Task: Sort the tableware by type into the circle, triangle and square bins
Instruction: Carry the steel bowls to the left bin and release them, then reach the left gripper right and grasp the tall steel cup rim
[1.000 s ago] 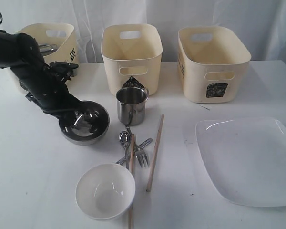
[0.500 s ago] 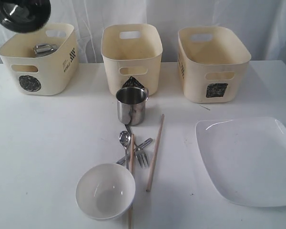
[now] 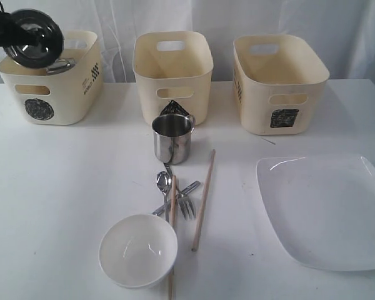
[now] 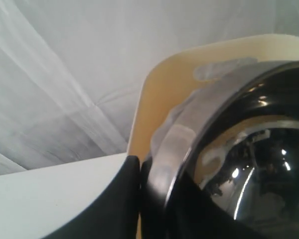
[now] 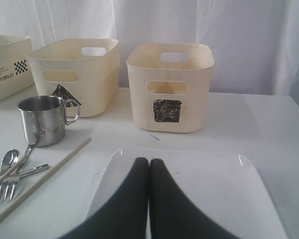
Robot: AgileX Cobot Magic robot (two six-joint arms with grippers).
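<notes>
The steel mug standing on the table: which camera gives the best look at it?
The right wrist view: the steel mug stands whole and side-on, with rim and handle clear. The exterior view also shows it whole, from higher up, just in front of the triangle bin. The left wrist view does not show it.

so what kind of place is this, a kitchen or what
Probably a staged test bench, not a kitchen: white table, white curtain behind, cream circle tub, triangle tub, square tub.

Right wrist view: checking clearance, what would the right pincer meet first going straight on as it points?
Probably the square bin, beyond the large white square plate under the shut right pincer. Depth is unclear.
</notes>
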